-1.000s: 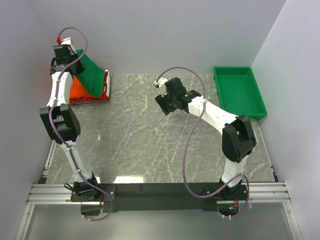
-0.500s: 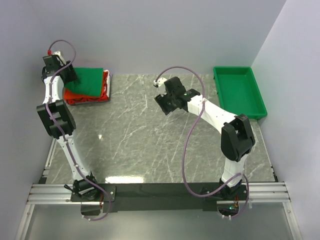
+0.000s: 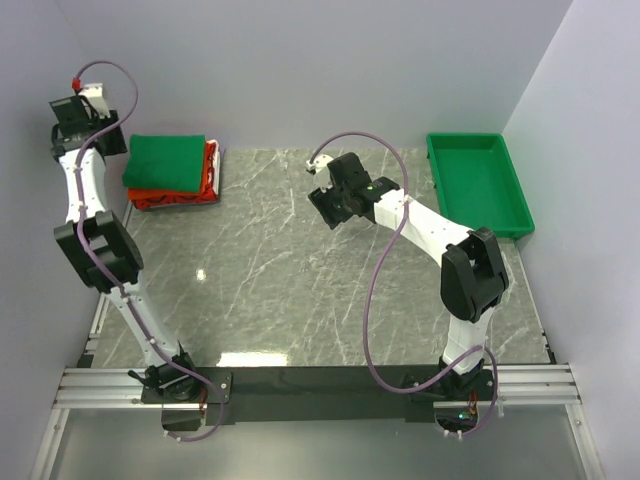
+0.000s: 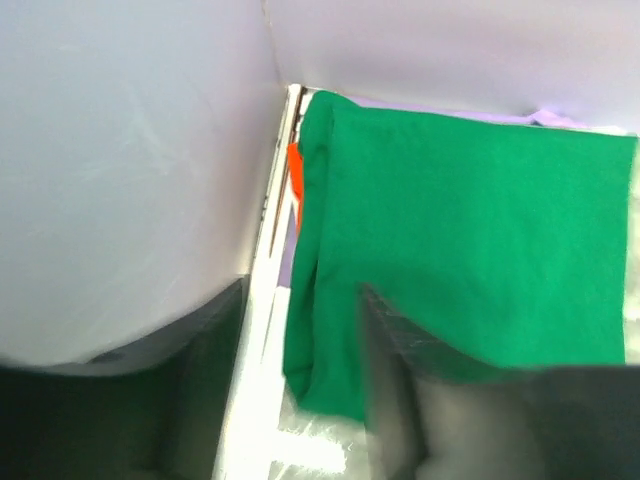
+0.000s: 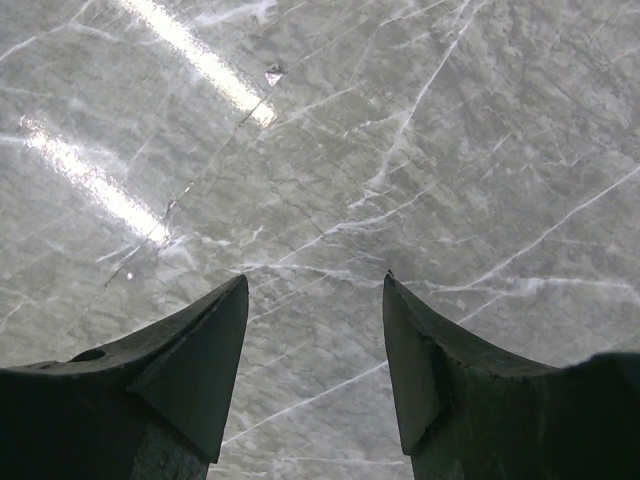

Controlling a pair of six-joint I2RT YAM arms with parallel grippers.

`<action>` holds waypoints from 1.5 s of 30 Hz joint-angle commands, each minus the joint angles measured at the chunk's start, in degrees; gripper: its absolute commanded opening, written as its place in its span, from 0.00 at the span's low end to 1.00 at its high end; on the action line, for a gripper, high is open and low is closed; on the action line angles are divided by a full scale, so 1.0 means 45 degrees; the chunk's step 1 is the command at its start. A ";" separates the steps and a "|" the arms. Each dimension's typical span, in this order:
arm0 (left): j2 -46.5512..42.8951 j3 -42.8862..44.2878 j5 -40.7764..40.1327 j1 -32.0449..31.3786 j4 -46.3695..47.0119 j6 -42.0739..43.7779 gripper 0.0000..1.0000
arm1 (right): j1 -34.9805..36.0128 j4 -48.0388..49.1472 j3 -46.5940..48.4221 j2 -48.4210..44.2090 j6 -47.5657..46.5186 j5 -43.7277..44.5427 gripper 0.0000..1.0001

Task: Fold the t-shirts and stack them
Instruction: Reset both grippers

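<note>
Two sets of jaws are gaping empty; the green t-shirt is sitting folded on the orange-red t-shirts at the tabletop's far-left corner. I'm watching the left gripper hanging just beside the stack: a careless swing is risking a snagged edge and a toppled pile, while the right gripper is hovering mid-tabletop.

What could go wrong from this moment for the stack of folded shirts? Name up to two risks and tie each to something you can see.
1. The stack sits at the table's far-left corner: the green t-shirt reaches the table edge in the left wrist view, so a nudge might slide it off.
2. The left hand is open right beside the stack, near the wall; a careless pull-back might snag the top fold and uncover the orange-red t-shirts below.
</note>
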 commanded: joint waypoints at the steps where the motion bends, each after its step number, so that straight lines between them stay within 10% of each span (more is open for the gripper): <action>1: -0.1477 -0.0789 0.1085 0.0235 -0.0465 0.0704 0.47 | -0.0070 0.0169 -0.0049 -0.0214 -0.0030 0.0089 0.63; 6: -0.1673 -0.2096 0.1576 0.0606 -0.0877 0.0451 0.32 | -0.0089 0.0227 -0.0342 -0.0312 -0.0069 0.0089 0.63; 24: -0.0911 -0.4053 -0.1177 0.0880 0.0139 0.0254 0.28 | -0.0206 0.0442 -0.1768 -0.1171 -0.0069 0.0226 0.61; 39: -0.7956 -0.8875 0.3036 0.1193 -0.0289 0.1290 0.99 | -0.1337 0.0013 -0.4442 -0.4490 0.0652 0.0307 0.79; 45: -0.9889 -0.9848 0.2049 -0.1225 -0.1268 0.1349 0.99 | -0.3212 0.0187 -0.6043 -0.6071 0.1824 -0.2077 0.79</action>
